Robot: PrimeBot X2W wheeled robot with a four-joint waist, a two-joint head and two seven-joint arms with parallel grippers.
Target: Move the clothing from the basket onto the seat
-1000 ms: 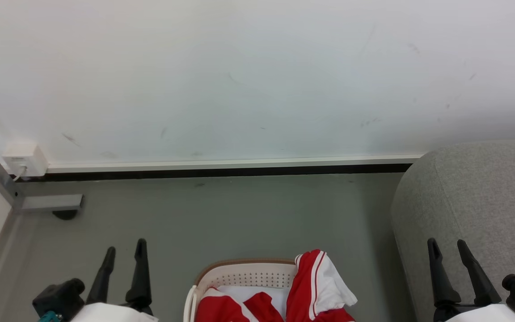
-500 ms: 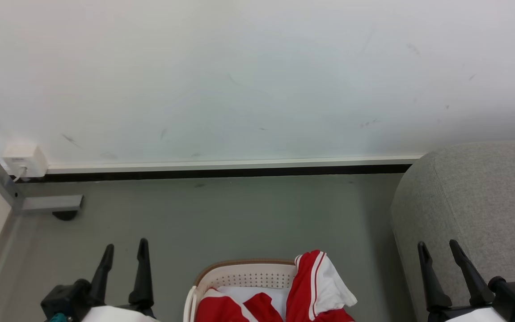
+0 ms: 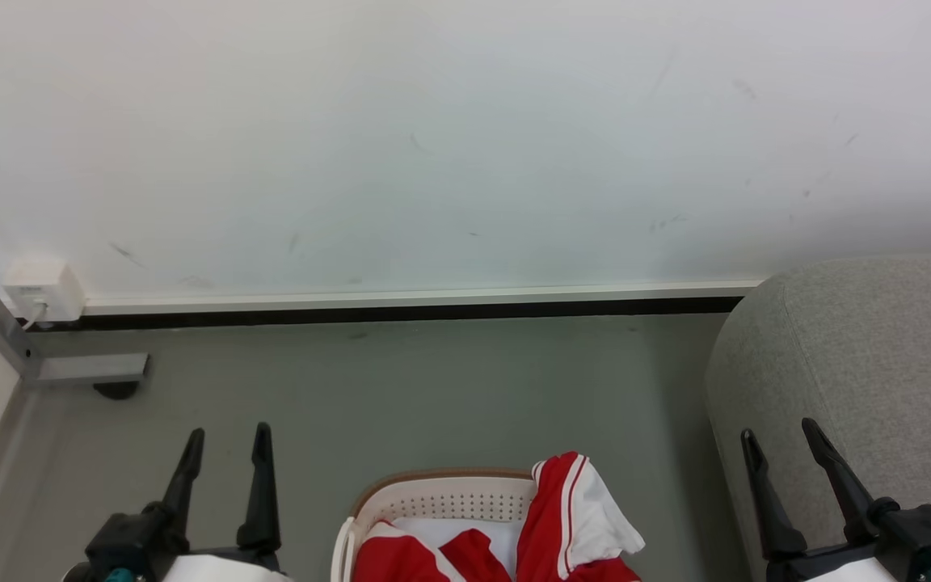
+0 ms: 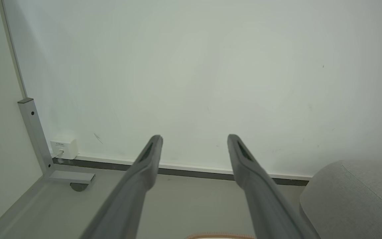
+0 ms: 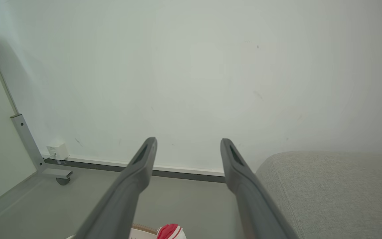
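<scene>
While clothing (image 3: 570, 517) lies in basket (image 3: 449, 497) near sofa (image 3: 878, 347), I see L hand (image 3: 229, 430) & R hand (image 3: 779, 428) both spread wide, holding nothing.

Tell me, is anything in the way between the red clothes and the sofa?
Nothing I can see. The red clothes drape over the right side of the basket, and just a strip of grey floor lies between them and the sofa.

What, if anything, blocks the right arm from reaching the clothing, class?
Probably nothing, so yes: the open right tool hovers beside the seat, with nothing visible between it and the clothing draped over the basket rim.
</scene>
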